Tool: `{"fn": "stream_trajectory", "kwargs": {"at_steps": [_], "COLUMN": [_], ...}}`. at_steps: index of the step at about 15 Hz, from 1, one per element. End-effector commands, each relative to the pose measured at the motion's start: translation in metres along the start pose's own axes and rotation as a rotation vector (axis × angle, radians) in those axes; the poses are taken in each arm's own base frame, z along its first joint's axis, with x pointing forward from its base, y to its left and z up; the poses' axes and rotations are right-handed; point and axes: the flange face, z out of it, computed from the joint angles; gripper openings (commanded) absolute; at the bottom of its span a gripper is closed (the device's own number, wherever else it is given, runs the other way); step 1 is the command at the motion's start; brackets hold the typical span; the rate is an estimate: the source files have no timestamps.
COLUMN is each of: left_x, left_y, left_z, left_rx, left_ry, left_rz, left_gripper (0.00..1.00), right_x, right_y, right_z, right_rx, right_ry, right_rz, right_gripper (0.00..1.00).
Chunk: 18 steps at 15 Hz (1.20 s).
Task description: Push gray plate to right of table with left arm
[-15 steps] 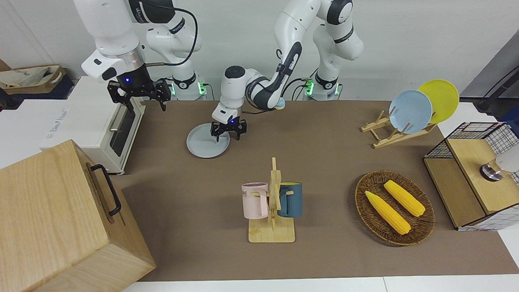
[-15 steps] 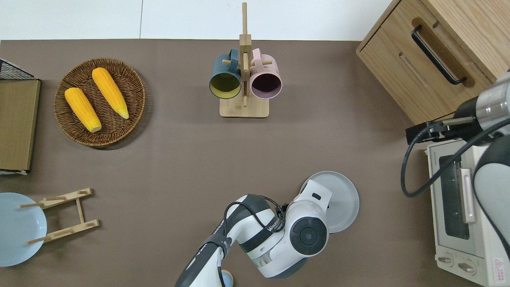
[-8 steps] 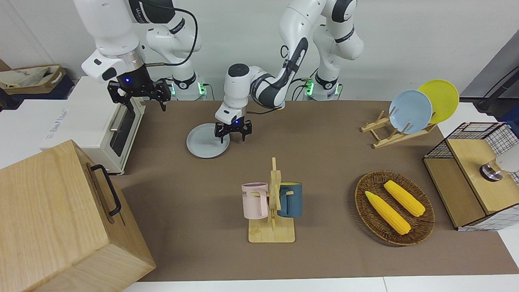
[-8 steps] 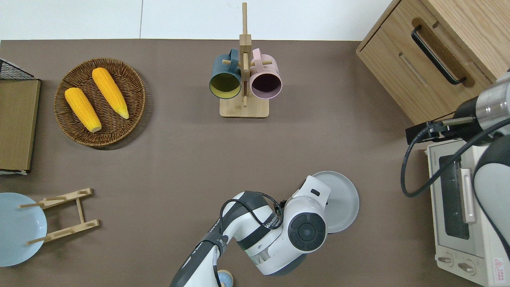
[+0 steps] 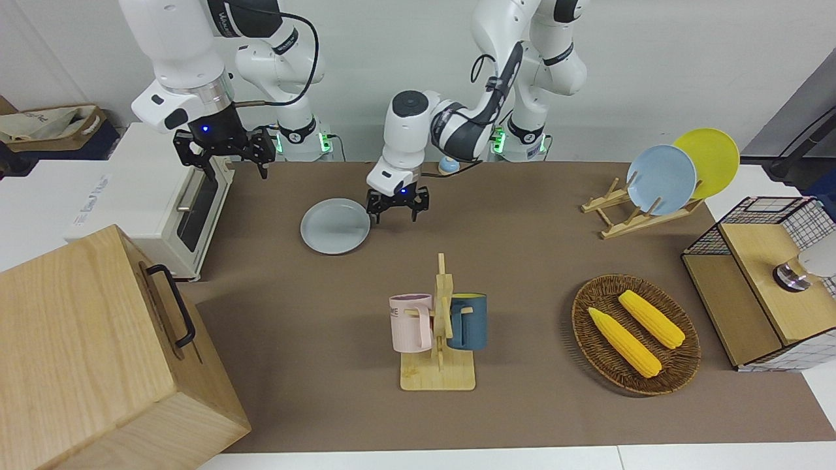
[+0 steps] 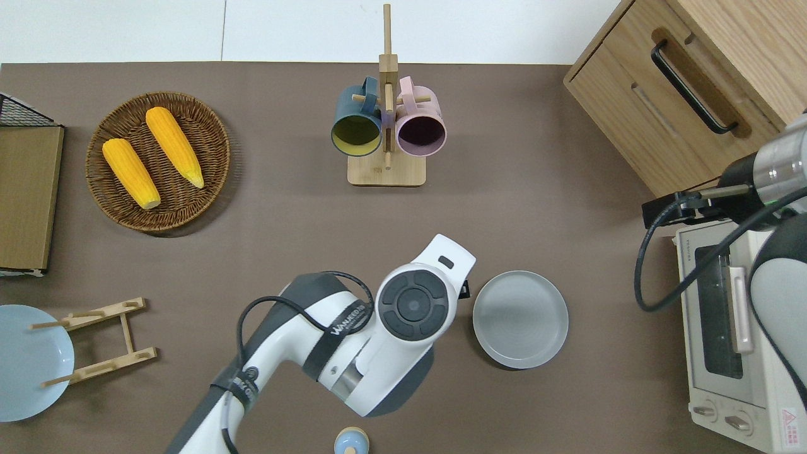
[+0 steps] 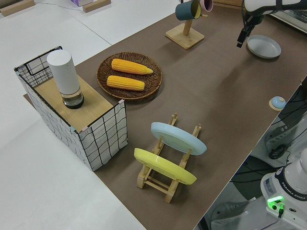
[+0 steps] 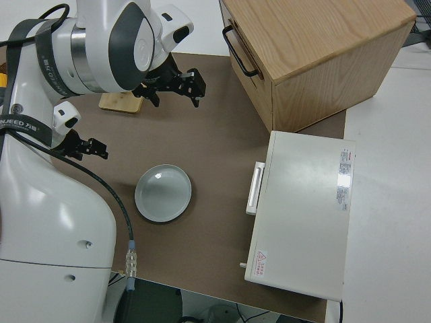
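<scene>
The gray plate (image 5: 335, 226) (image 6: 520, 319) (image 7: 263, 46) (image 8: 163, 194) lies flat on the brown mat of the table (image 5: 522, 261), toward the right arm's end and a little short of the toaster oven. My left gripper (image 5: 395, 210) (image 8: 84, 147) hangs open just off the plate's rim, on the side toward the left arm's end, over bare mat and holding nothing. In the overhead view the left arm's wrist (image 6: 416, 304) covers its fingers. The right gripper (image 5: 225, 153) (image 8: 174, 84) is parked, open and empty.
A white toaster oven (image 5: 157, 196) and a wooden cabinet (image 5: 98, 352) stand at the right arm's end. A mug rack (image 5: 439, 326) stands mid-table farther from the robots. A corn basket (image 5: 635, 334), plate rack (image 5: 643, 212) and wire box (image 5: 757, 287) fill the left arm's end.
The left gripper has come off the gray plate, rising and swinging toward the left arm's end. The plate has stayed where it was. The right arm has not moved.
</scene>
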Motion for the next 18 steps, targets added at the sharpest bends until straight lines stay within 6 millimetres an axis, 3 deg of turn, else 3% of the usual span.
{"fn": "stream_trajectory", "kwargs": {"at_steps": [1, 6, 12, 18], "left_x": [0.014, 0.042, 0.059, 0.062], "left_y": [-0.053, -0.134, -0.204, -0.273], "left_z": [-0.027, -0.068, -0.101, -0.144], "left_rx": [0.003, 0.019, 0.106, 0.136], "left_ry": [-0.057, -0.085, -0.093, -0.081], "left_rz": [0.037, 0.07, 0.135, 0.169], "left_gripper": [0.99, 0.99, 0.99, 0.99], "right_x": [-0.003, -0.003, -0.003, -0.003], "right_y": [0.0, 0.0, 0.0, 0.0], "right_z": [-0.003, -0.003, -0.003, -0.003], "right_rx": [0.006, 0.006, 0.006, 0.006], "right_ry": [-0.003, -0.003, -0.003, -0.003], "right_rz": [0.004, 0.004, 0.004, 0.004], "right_gripper": [0.983, 0.983, 0.983, 0.983]}}
